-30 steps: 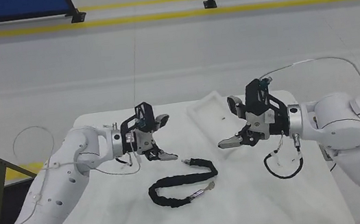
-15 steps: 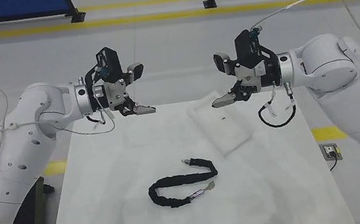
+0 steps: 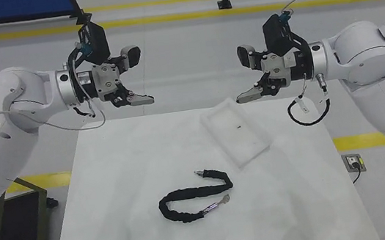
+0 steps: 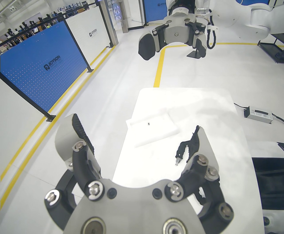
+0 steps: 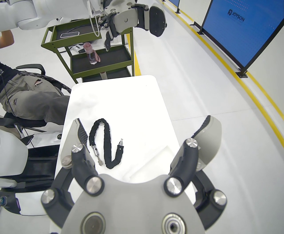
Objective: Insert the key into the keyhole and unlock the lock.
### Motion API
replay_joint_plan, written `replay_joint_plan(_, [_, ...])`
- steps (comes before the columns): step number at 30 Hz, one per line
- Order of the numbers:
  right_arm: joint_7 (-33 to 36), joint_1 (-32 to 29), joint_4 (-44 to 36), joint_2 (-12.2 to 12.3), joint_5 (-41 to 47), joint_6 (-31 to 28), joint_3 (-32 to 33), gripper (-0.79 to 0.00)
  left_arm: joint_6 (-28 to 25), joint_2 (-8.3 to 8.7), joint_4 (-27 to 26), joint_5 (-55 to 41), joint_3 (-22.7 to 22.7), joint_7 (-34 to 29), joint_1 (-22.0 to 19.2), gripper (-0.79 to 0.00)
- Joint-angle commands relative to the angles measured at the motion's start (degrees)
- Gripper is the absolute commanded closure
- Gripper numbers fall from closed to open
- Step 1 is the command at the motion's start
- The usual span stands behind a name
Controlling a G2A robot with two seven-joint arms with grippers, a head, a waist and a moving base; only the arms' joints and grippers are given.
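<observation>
A black fabric-sleeved chain lock (image 3: 189, 198) (image 5: 104, 141) lies curled on the white table (image 3: 120, 234). One metal end (image 3: 200, 172) points left, away from the tray. The other end carries a small silver key (image 3: 224, 201) (image 5: 100, 162); whether the key sits in the keyhole I cannot tell. My left gripper (image 3: 138, 77) (image 4: 136, 124) hangs open and empty above the table's far left corner. Opposite it, my right gripper (image 3: 245, 75) (image 5: 143, 123) is open and empty above the far right side. Part of the chain (image 4: 186, 148) shows beside a left finger.
A shallow white tray (image 3: 248, 149) (image 4: 155, 133) lies at the table's back right with a tiny dark speck (image 4: 149, 124) in it. A green cart (image 5: 88, 55) and a seated person (image 5: 26, 99) are beside the table. A power brick (image 4: 258, 114) lies on the floor.
Both arms have risen from already well above the table near the chain and drawn back to its far edge. Both grippers stayed open and empty. The chain has not moved.
</observation>
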Motion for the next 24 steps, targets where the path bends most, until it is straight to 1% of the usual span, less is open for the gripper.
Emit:
replay_joint_plan(1, [0.0,0.0,0.0,0.0,0.0,0.0,0.0,-0.785,0.0,0.0,0.0,0.0,0.0,0.0,0.0,-0.784])
replay_joint_plan(24, [0.0,0.0,0.0,0.0,0.0,0.0,0.0,-0.785,0.0,0.1,-0.1,-0.1,0.1,0.5,0.0,-0.784])
